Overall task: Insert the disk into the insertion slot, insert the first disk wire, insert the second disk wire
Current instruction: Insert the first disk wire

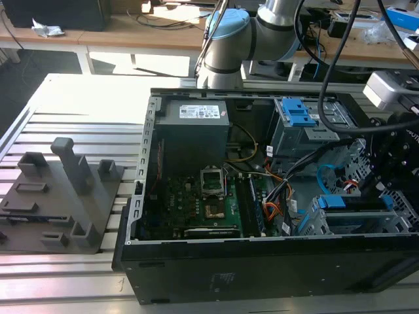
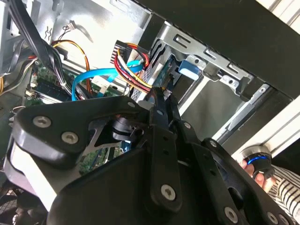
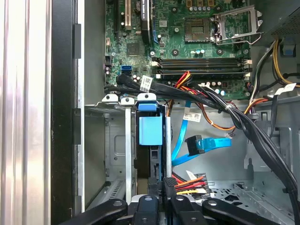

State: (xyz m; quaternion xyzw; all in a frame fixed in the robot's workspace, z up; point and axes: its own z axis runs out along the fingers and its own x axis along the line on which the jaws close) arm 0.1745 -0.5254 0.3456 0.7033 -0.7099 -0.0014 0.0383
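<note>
Slotted worktop, open computer case: pincer seems pinched tight on the first disk wire. Just beyond, the second disk wire hangs limp; grip its stiff plug.

Slotted alu table, wood benches in bkgd, sunlit.

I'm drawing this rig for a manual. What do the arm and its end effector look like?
The arm is a silver-grey tube with a light-blue joint cap; black cables hang beside it. The end effector is matte black: bolted linkage bars with round silver screw heads on a broad black body.
</note>
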